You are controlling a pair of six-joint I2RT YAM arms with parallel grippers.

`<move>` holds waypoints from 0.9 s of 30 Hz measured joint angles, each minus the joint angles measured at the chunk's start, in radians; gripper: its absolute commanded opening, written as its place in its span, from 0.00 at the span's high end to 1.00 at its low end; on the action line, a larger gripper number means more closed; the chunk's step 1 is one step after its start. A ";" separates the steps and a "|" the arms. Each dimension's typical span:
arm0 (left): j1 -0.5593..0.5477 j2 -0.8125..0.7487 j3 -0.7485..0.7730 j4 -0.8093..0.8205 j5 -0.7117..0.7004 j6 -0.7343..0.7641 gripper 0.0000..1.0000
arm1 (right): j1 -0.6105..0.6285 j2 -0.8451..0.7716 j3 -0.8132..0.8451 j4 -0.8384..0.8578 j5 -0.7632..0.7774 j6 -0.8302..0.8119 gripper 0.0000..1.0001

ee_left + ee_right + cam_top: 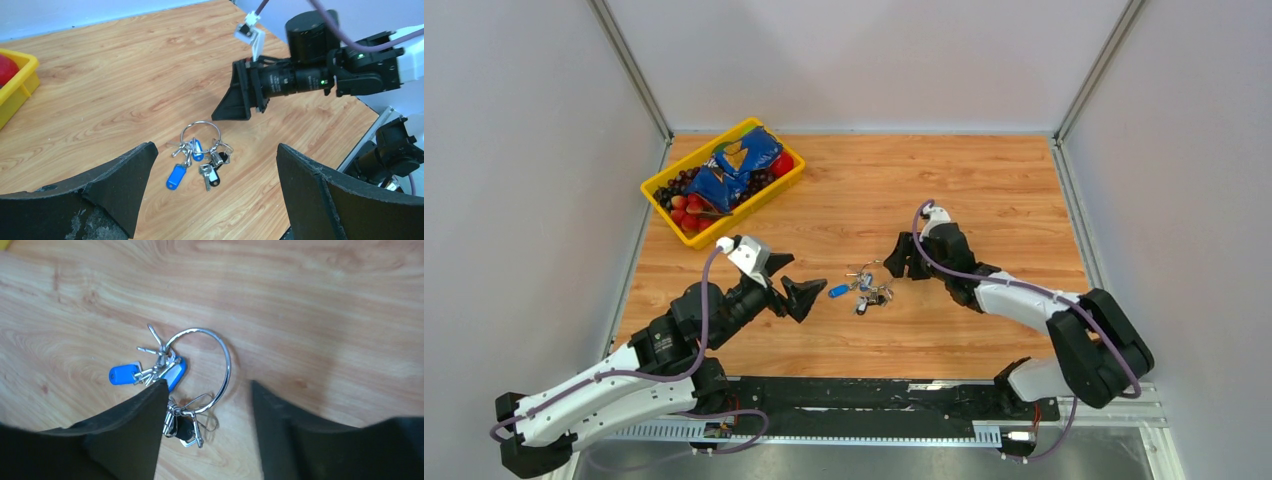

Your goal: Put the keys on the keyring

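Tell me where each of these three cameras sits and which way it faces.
Top external: above and behind the bases, looking down on the table; both arms show, left gripper and right gripper flanking the keyring.
Left wrist: on the left arm, looking forward and down at the keyring; own open jaws at the bottom.
Right wrist: on the right arm, looking almost straight down; own open jaws at the bottom.
Shared: all show the keyring; top and left wrist also the right gripper.

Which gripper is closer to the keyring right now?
Right. The right gripper is close beside the keyring, on its right; the left gripper stands farther off, on its left.
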 measured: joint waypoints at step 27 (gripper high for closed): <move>0.000 0.137 0.218 -0.109 -0.186 0.056 0.00 | 0.068 -0.481 0.330 -0.399 0.447 -0.149 0.00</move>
